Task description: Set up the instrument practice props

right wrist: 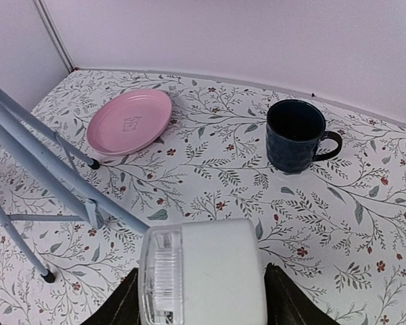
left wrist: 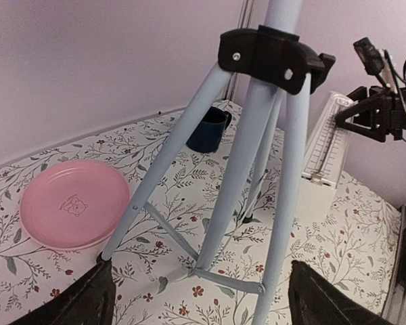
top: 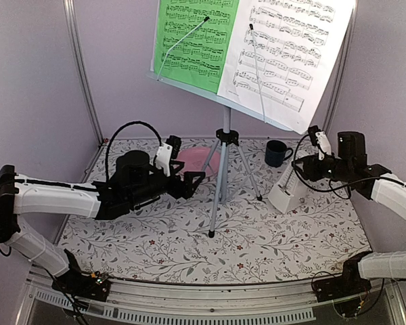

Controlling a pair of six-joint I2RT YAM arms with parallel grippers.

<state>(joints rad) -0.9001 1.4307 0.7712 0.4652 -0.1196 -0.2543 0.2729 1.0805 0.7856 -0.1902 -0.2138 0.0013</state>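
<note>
Right gripper grasps the white pyramid-shaped metronome near the floral bench's right edge; left gripper gapes, released.

Pink plate: lies flat on the table, toward the rear, with a small printed figure at its centre. Dark blue mug: upright, faceted wall, well apart from the plate. Table surface: pale, leaf-and-flower print.

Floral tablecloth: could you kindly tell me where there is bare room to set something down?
Free: the near cloth strip between the front foot of the pale grey-blue music stand and the arm bases. Crowded: the back, with left gripper, pink round plate, dark blue mug and white pyramid-shaped metronome.
</note>
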